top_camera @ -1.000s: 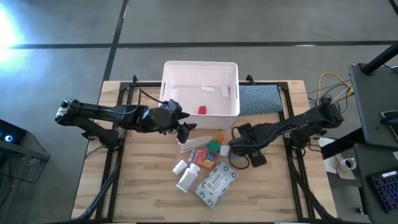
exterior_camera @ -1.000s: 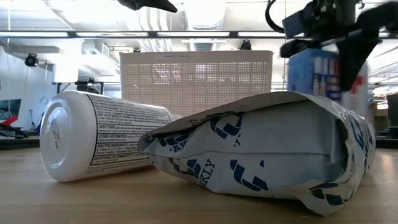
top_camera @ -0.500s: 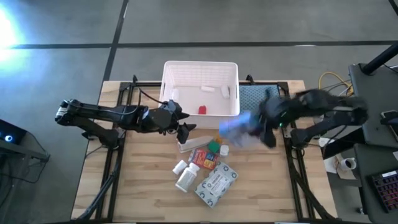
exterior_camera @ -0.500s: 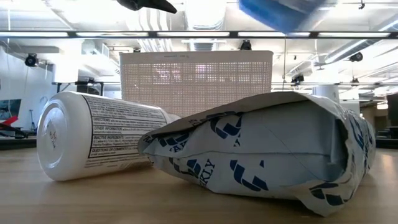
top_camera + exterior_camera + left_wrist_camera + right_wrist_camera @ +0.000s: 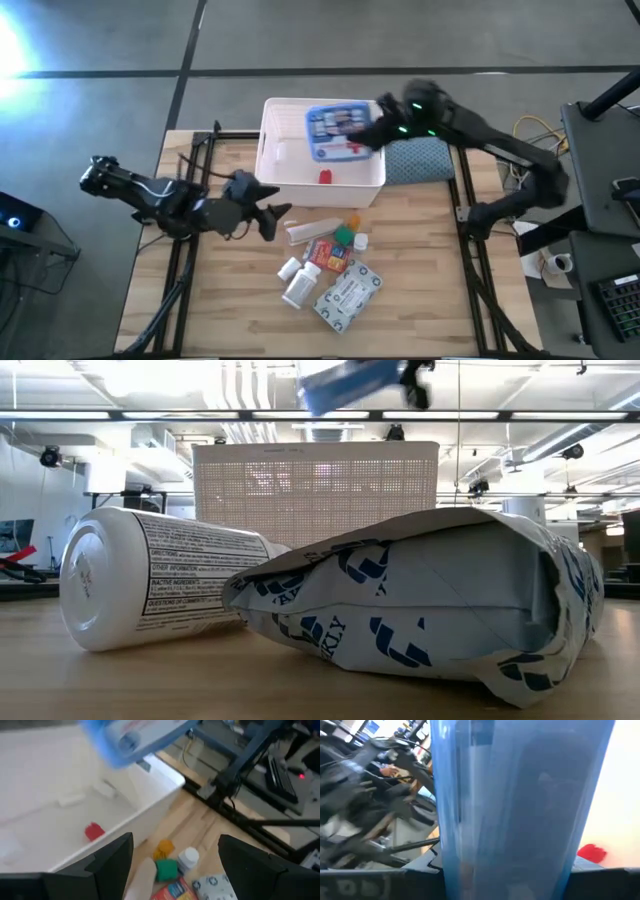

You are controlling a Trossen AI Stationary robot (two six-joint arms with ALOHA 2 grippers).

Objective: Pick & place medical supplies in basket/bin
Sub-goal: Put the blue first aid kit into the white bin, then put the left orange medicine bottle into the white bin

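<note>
High view: we count a few small items already in the basket (image 5: 272, 120); about ten supplies (image 5: 330, 268) left on the table (image 5: 230, 300). Right pincer (image 5: 372, 128) holds the blue-white box (image 5: 336, 130) over the basket.

Left wrist view: left pincer (image 5: 175, 857) spread, empty, near the pile.

Right wrist view: box fills the frame, clamped.
</note>
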